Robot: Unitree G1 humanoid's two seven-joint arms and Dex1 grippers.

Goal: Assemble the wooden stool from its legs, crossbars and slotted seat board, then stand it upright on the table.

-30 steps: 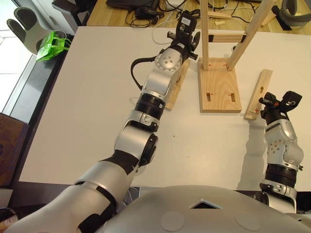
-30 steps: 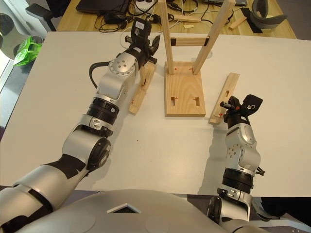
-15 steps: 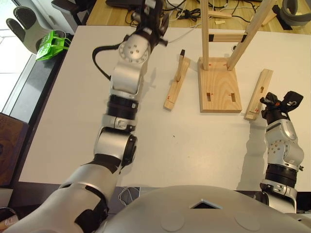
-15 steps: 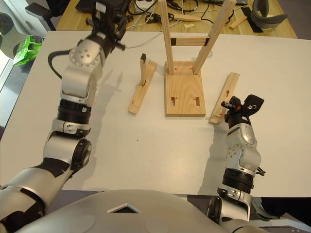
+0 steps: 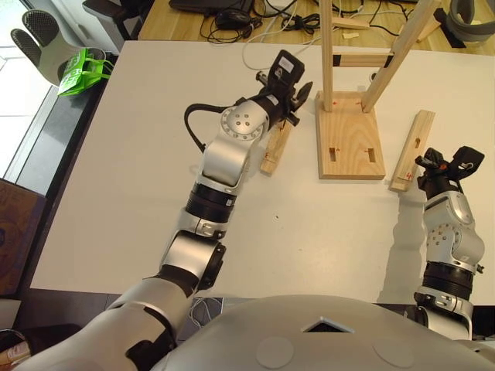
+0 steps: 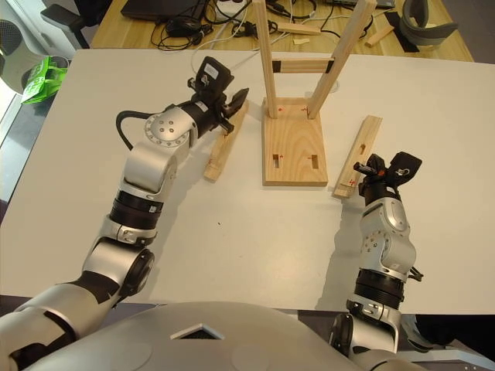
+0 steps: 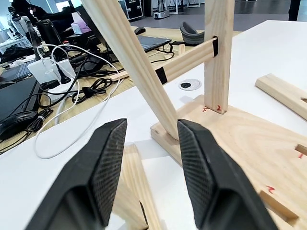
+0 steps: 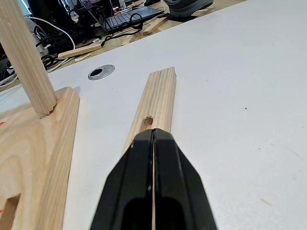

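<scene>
Bright, even light, probably overhead, on the table (image 5: 139,154).

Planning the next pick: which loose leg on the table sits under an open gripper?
The leg left of the seat board, beneath the open left gripper; the other leg lies by the shut right gripper.

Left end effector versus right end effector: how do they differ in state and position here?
The left end effector has open fingers; the right end effector has them pressed shut. The left end effector is over the far end of the left loose leg, beside the seat board; the right end effector is at the near part of the right loose leg. Both are black and grip nothing.
</scene>
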